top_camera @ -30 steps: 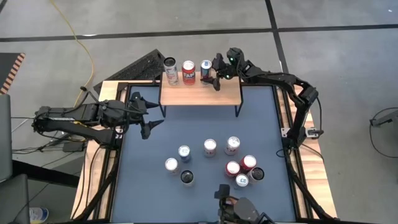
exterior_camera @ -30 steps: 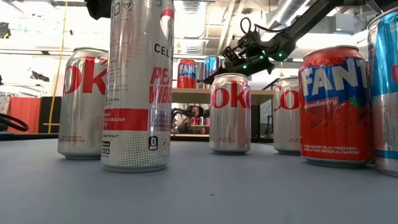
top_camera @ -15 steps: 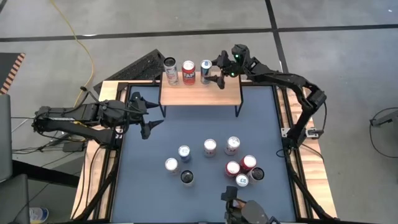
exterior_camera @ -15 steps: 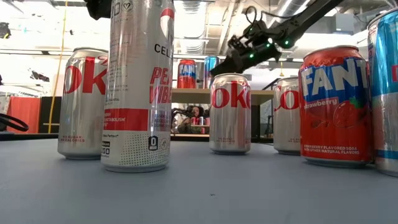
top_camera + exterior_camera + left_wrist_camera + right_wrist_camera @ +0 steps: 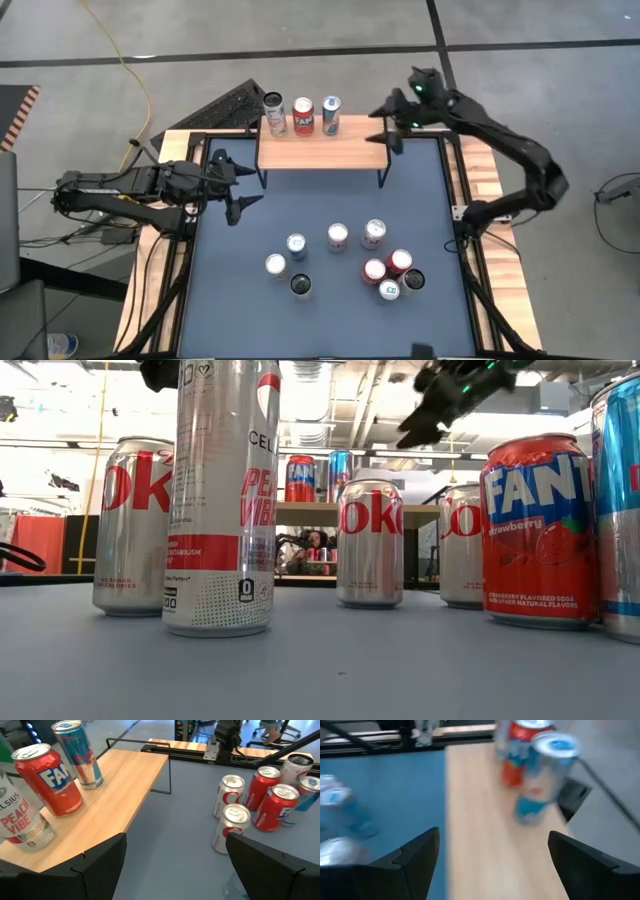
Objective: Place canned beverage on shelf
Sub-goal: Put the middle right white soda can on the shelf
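The shelf (image 5: pixel 320 148) stands at the table's far edge on thin black legs. On its left half stand three cans in a row: a tall silver one (image 5: pixel 274 112), a red one (image 5: pixel 303 115) and a blue one (image 5: pixel 330 115). My right gripper (image 5: pixel 386 125) hangs open over the shelf's right end, apart from the blue can (image 5: pixel 545 775), with nothing between its fingers. At the table's left my left gripper (image 5: pixel 236 186) stays open and empty, pointing toward the shelf (image 5: pixel 115 795).
Several cans stand in a loose group on the blue mat (image 5: pixel 320 200), among them silver ones (image 5: pixel 338 237) and red ones (image 5: pixel 399 262). The shelf's right half (image 5: pixel 360 150) is bare wood. A wooden rim (image 5: pixel 490 250) frames the table.
My right gripper has drawn back from beside the blue can, going toward the table's right edge and up. The blue can stays upright on the shelf next to the red one.
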Available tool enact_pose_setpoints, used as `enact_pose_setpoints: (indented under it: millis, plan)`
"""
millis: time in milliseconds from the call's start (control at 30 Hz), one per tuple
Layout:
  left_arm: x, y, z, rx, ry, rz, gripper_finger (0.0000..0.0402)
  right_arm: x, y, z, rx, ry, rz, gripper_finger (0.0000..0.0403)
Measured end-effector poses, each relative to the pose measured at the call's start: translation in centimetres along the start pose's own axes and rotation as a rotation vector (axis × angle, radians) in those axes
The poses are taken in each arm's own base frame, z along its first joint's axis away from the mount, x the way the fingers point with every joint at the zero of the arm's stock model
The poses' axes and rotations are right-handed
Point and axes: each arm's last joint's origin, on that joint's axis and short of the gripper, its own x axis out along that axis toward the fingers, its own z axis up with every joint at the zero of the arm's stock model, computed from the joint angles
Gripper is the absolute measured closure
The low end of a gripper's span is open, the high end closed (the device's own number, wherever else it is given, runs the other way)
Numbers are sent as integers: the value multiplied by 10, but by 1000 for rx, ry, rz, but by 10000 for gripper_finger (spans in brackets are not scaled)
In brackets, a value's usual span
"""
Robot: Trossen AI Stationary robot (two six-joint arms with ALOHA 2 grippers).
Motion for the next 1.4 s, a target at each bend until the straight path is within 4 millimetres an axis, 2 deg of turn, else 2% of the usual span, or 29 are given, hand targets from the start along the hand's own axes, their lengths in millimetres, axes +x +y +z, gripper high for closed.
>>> enact_pose_setpoints:
  millis: [100, 233, 433, 533, 700, 1100, 1200, 1400]
  plan:
    - [0, 0, 0, 0, 1, -12, 69, -12, 28, -1, 43, 72, 45, 49]
    - [0, -1, 0, 0, 5, -43, 69, -15, 67, 2, 47, 163, 26, 49]
    - [0, -1, 0, 10, 5, -51, 69, 1, 125, 7, -29, 227, 22, 49]
    - [0, -2, 0, 9, 6, -59, 69, 6, 144, 3, -22, 296, -16, 49]
    - [0, -3, 0, 11, 12, -100, 69, 22, 168, -7, -9, 424, -9, 49]
    - [0, -3, 0, 12, 11, -98, 69, 55, 216, -37, -259, 709, 110, 49]
    - [0, -3, 0, 2, 11, -94, 69, 63, 223, -41, -283, 738, 121, 49]
    - [0, -3, 0, 0, 11, -93, 69, 72, 224, -44, -387, 749, 116, 49]
